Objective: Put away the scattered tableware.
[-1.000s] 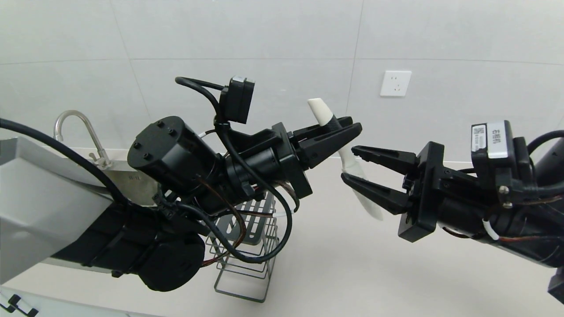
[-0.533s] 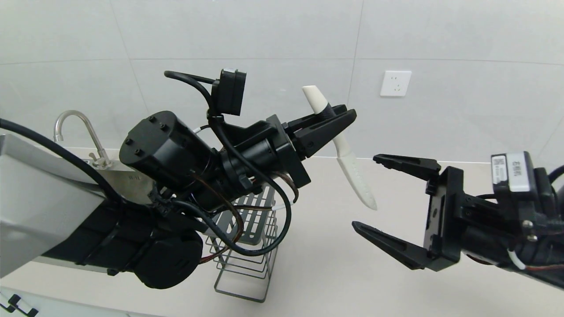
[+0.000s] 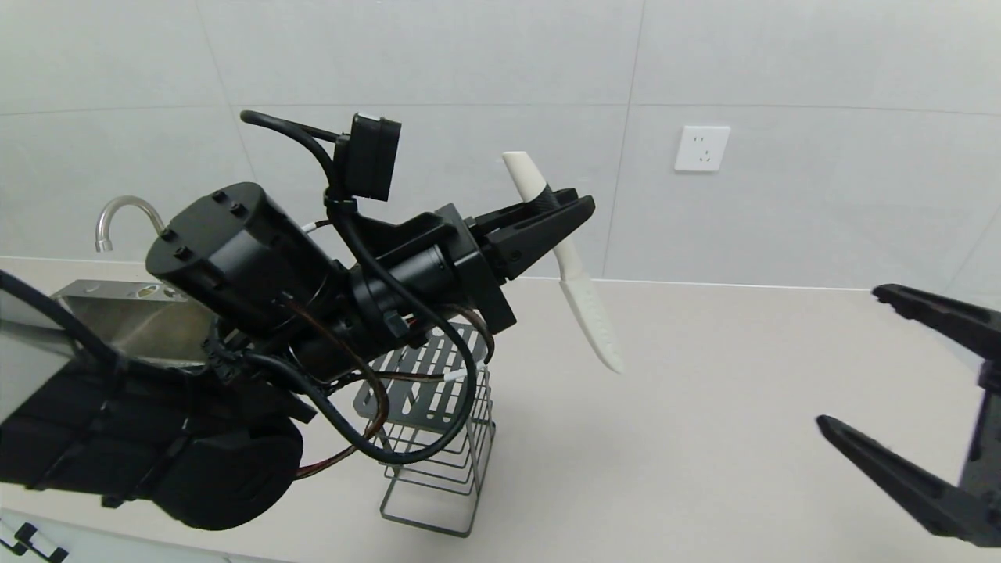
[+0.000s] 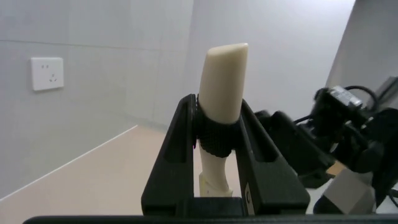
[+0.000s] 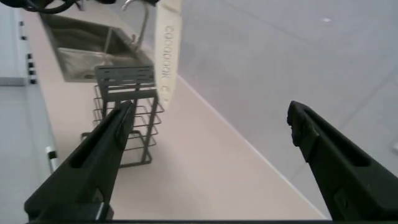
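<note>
Bright, even light, faint soft shadows on the counter point(image 3: 704, 438), tile seams point(image 3: 782, 108) slightly bowing near the edges.

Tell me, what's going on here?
The robot's left end effector is shut on the handle of a white knife, held in the air with its blade pointing down. A grey wire rack stands on the beige counter beside a steel sink. The right end effector is open and empty.
</note>
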Motion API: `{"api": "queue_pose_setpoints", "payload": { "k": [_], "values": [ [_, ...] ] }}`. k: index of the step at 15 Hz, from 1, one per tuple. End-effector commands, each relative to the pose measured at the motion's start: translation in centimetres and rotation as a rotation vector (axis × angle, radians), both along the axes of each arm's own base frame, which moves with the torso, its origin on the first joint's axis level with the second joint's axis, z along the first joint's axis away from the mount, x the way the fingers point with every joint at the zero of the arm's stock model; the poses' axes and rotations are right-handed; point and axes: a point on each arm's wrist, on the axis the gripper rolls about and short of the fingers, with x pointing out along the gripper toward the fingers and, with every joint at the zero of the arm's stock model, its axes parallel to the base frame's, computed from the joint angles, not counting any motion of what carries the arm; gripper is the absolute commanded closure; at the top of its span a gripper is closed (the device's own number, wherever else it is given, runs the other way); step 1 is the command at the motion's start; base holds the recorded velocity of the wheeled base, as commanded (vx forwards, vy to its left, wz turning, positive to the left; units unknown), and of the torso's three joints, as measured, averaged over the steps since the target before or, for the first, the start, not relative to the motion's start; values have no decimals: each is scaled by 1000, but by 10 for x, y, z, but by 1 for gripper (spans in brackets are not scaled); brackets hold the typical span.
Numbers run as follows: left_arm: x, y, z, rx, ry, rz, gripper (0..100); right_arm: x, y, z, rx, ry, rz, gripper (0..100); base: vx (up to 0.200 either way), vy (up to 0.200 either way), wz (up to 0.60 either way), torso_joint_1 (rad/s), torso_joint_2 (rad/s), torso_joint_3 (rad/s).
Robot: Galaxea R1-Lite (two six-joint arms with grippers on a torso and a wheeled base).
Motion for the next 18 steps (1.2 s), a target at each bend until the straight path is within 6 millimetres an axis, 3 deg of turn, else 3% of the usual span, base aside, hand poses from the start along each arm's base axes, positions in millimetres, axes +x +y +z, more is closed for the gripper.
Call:
{"api": "queue_pose_setpoints", "payload": {
  "k": [1, 6, 11, 15, 18],
  "values": [
    [-10, 9, 7, -11, -11, 23, 100, -44, -23, 11, 56, -186, -99, 100, 0, 0, 0, 0, 0, 0],
    [-25, 20, 16, -25, -29, 19, 100, -100, -39, -5, 89, -292, -213, 100, 0, 0, 0, 0, 0, 0],
    [-25, 24, 16, -19, -46, 39, 100, -139, -43, -35, 100, -321, -337, 100, 0, 0, 0, 0, 0, 0],
    [-25, 25, 15, -10, -61, 49, 100, -143, -44, -44, 151, -289, -403, 100, 0, 0, 0, 0, 0, 0],
    [-26, 26, 13, -4, -58, 52, 100, -136, -47, -81, 191, 49, -599, 100, 0, 0, 0, 0, 0, 0]
  ]
}}
